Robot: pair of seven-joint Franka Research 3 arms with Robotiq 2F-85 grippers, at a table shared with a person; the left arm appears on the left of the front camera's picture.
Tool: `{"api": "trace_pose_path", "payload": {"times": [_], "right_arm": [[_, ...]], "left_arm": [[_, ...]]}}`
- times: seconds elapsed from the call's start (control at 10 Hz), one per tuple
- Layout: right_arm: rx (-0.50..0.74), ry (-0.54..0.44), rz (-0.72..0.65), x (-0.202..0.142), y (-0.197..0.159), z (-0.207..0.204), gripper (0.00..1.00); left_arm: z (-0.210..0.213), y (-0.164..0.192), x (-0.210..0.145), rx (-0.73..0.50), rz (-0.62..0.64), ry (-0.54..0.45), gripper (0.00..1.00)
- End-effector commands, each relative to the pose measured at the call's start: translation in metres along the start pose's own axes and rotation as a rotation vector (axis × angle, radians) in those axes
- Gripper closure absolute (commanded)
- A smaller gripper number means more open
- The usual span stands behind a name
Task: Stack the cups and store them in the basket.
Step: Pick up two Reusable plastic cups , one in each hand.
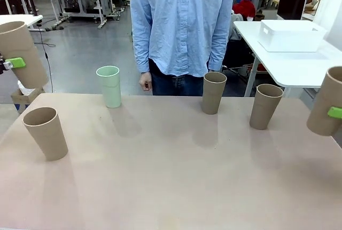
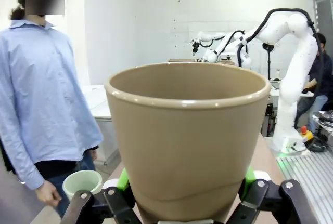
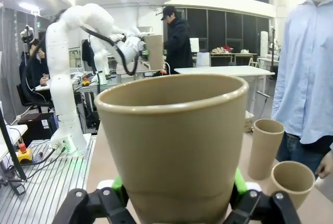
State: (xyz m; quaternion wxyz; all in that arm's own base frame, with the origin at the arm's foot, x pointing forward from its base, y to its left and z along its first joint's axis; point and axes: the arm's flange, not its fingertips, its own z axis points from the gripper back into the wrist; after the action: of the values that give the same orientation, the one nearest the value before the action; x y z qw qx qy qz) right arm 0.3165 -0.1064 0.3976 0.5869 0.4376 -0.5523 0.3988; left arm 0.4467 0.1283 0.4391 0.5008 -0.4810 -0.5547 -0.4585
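Note:
My left gripper is shut on a tan cup, held up in the air at the far left, mouth up and tilted. In the left wrist view that cup sits between the green pads. At the far right my right gripper is shut on another tan cup, also lifted off the table. Three tan cups stand upright on the table: front left, far middle and far right. The mint green cup stands at the far left. The white basket sits on a separate white table behind.
A person in a light blue shirt stands at the far edge, hands hanging down. The beige table is bare across its middle and front. The white side table stands beyond the far right corner.

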Motion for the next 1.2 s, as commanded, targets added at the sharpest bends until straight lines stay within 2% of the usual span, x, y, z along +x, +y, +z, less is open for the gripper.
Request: {"api": "trace_pose_path", "payload": {"times": [0.0, 0.3, 0.5, 0.7, 0.8, 0.9, 1.1], "right_arm": [[-0.043, 0.0, -0.047, 0.017, 0.036, -0.03, 0.13], [0.026, 0.017, -0.059, 0.021, 0.068, -0.058, 0.13], [0.051, 0.035, -0.079, 0.001, 0.074, -0.072, 0.13], [0.073, 0.018, -0.088, -0.022, 0.081, -0.087, 0.13], [0.081, 0.048, -0.064, 0.026, 0.003, -0.046, 0.13], [0.081, 0.048, -0.064, 0.026, 0.003, -0.046, 0.13], [0.081, 0.048, -0.064, 0.026, 0.003, -0.046, 0.13]], "left_arm": [[-0.021, -0.047, 0.008, 0.016, 0.026, 0.041, 0.13], [-0.046, -0.093, -0.011, 0.013, 0.055, 0.057, 0.13], [-0.062, -0.106, -0.023, 0.026, 0.062, 0.063, 0.13], [-0.087, -0.111, -0.033, -0.013, 0.068, 0.073, 0.13], [-0.094, -0.107, -0.035, -0.062, 0.055, 0.049, 0.13], [-0.07, -0.108, -0.034, -0.011, 0.078, 0.082, 0.13], [-0.07, -0.108, -0.034, -0.011, 0.078, 0.082, 0.13]]}}
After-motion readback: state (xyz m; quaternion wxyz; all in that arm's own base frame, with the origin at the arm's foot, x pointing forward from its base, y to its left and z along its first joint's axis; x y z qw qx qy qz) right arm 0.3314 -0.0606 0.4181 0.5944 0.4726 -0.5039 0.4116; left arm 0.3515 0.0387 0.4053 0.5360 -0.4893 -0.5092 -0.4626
